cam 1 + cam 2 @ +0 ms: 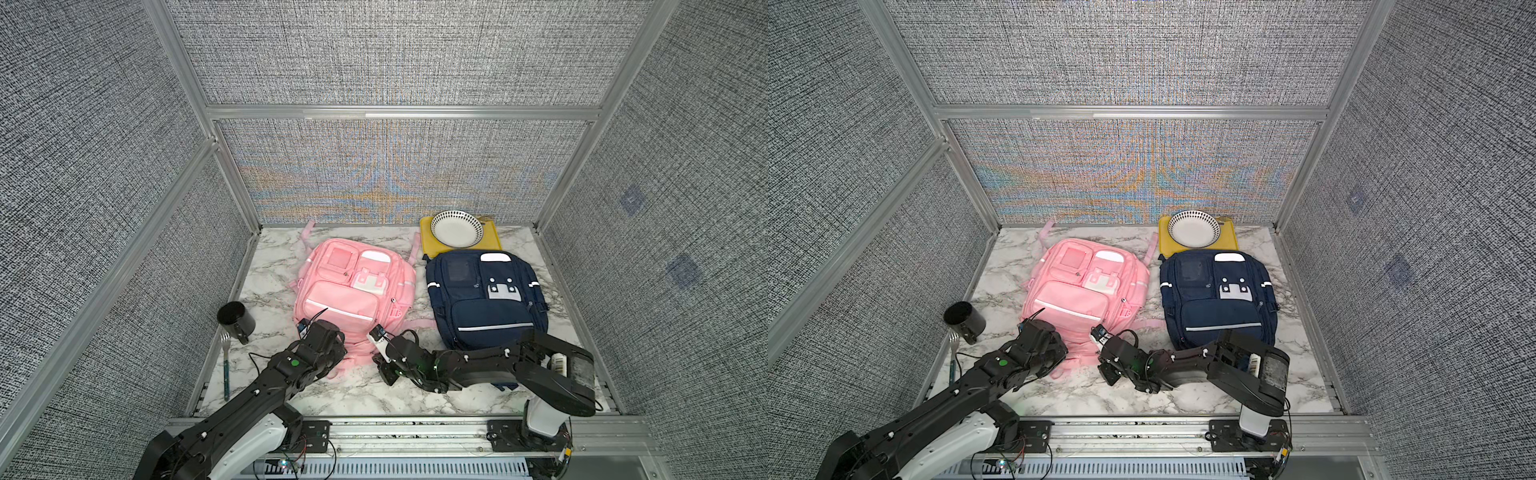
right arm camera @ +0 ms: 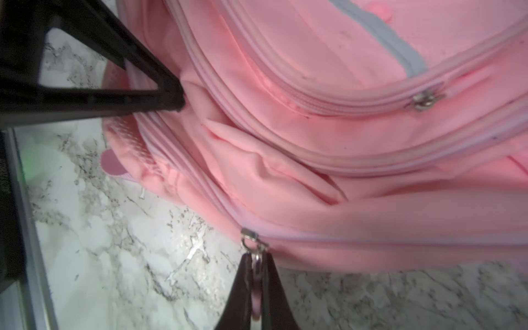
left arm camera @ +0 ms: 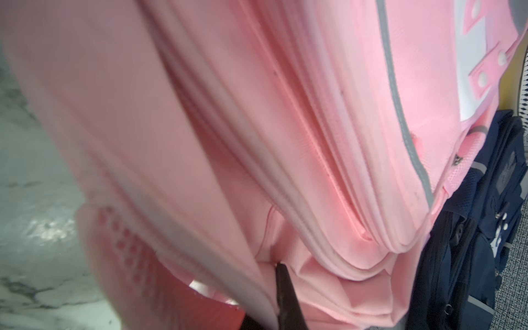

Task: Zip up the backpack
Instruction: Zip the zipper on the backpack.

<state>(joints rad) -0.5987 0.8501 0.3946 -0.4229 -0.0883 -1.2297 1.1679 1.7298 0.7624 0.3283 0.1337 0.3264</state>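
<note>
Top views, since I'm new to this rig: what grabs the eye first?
The pink backpack lies in the middle, beside a navy backpack. Both arms meet at the pink one's near edge: the right gripper pinches a zipper pull, the left gripper pinches its fabric.

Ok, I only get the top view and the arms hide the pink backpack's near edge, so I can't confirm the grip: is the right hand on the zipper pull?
Observer: Yes. The right wrist view shows the right hand shut on the zipper pull, just below its metal slider.
Operator: And the left hand?
Observer: Shut too, its tip apparently pinching a fold of the pink backpack fabric; see the left hand in that same view.
</note>
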